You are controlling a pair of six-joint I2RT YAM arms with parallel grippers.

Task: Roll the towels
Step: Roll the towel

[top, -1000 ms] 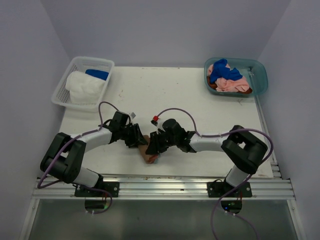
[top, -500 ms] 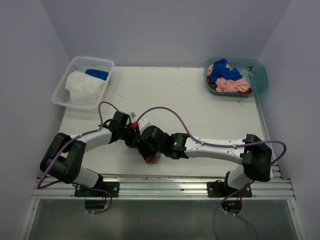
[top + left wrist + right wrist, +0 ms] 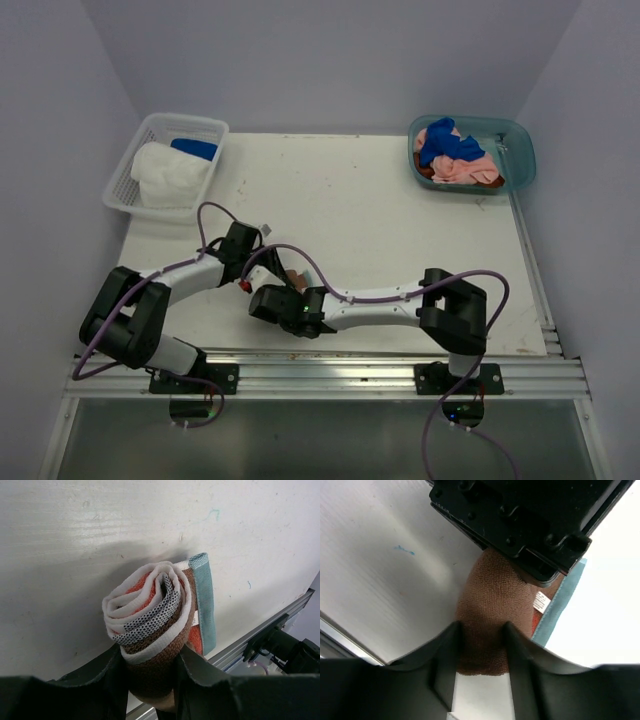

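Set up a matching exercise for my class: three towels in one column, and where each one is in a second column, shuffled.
Column 1:
1. brown towel
2. white towel
3. pink towel

Column 2:
A. in the teal tub
B. rolled up, gripped by the left gripper and the right gripper
C. in the white basket

Pairs: 1-B, 2-C, 3-A

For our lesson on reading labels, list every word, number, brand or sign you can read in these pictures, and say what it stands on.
No text here can be read.
White tag on the rolled towel: red print, too small and blurred to read.
Blue marks on the table: scribbles, not letters.
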